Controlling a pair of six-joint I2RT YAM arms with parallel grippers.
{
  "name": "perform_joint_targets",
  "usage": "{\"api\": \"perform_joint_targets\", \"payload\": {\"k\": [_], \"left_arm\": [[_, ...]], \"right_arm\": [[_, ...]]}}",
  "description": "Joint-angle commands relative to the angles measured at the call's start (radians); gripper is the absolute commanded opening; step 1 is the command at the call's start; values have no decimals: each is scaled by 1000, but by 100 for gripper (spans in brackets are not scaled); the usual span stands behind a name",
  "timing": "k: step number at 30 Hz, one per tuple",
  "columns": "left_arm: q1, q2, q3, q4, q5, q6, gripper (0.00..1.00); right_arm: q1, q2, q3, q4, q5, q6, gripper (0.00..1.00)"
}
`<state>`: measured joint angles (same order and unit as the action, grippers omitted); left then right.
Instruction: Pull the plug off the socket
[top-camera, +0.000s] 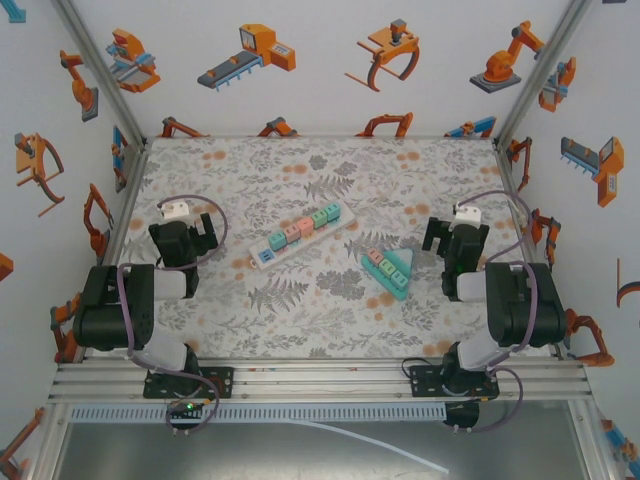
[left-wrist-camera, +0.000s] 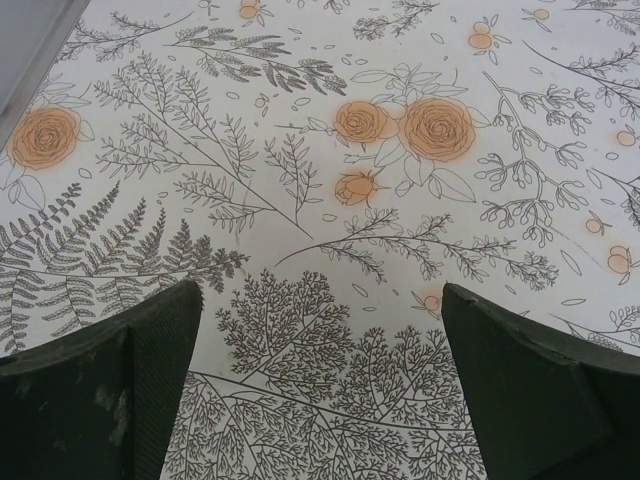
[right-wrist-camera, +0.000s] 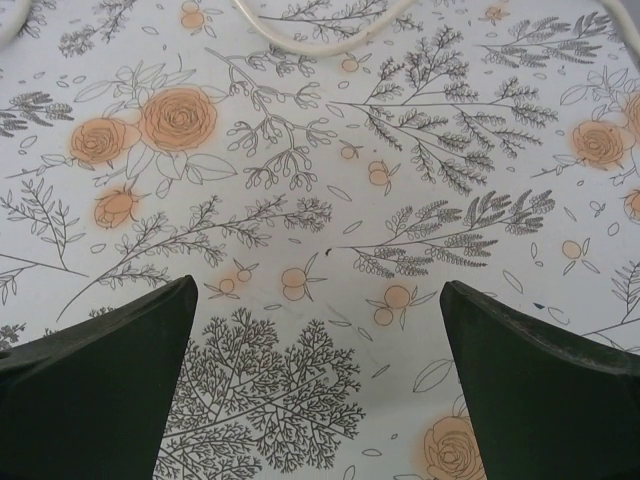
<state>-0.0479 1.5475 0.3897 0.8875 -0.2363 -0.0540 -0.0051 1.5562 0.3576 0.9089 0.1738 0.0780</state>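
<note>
A long white socket strip (top-camera: 300, 232) with teal, pink and green blocks on top lies slantwise at the table's middle. Just right of it is a teal triangular socket block (top-camera: 390, 268). I cannot tell which piece is the plug. My left gripper (top-camera: 192, 236) hangs at the left, well clear of the strip, and its jaws stand open over bare patterned cloth (left-wrist-camera: 320, 330). At the right, my right gripper (top-camera: 443, 236) sits a short way from the triangular block, jaws open (right-wrist-camera: 318, 320) with nothing between them. A white cable (right-wrist-camera: 320, 45) curves across the top of the right wrist view.
The floral table cover (top-camera: 330, 310) is bounded by aluminium frame posts and white walls with robot pictures. A metal rail (top-camera: 320, 380) runs along the near edge by both arm bases. A loose white cable (top-camera: 370, 447) lies below the rail.
</note>
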Motion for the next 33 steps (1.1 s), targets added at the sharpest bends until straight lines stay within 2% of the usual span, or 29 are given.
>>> {"api": "perform_joint_targets", "payload": {"k": [1, 15, 16, 17, 19, 21, 23, 24, 26, 28, 29, 33], "left_arm": [[-6, -5, 2, -13, -11, -11, 97], [-5, -5, 2, -18, -12, -13, 97], [-6, -6, 2, -17, -6, -9, 97], [-6, -9, 7, -18, 21, 0, 97], [-32, -80, 33, -121, -23, 21, 97], [-82, -173, 29, -184, -117, 49, 97], [-146, -273, -13, -144, -212, 93, 97], [-170, -321, -22, -146, -221, 100, 97], [-197, -443, 14, -279, -157, 51, 97], [-214, -540, 96, -486, -78, -72, 97], [-226, -571, 125, -537, -32, -115, 97], [-347, -633, 291, -788, 168, -179, 97]], "right_arm": [[-4, -14, 12, -6, 18, 9, 99], [-3, -13, 11, -5, 18, 8, 99], [-3, -17, 6, 4, -1, 0, 99], [-3, -22, -17, 48, -71, -23, 99], [-3, -39, -46, 80, -174, -69, 99], [-4, -97, -14, -21, -141, -54, 99], [-3, -221, -37, -81, -114, -46, 99], [-2, -280, -46, -113, -115, -46, 99], [-1, -418, -29, -245, -109, 16, 99], [2, -554, 33, -466, -164, 78, 99], [5, -597, 59, -556, -193, 102, 99], [20, -709, 161, -831, -387, 130, 99]]}}
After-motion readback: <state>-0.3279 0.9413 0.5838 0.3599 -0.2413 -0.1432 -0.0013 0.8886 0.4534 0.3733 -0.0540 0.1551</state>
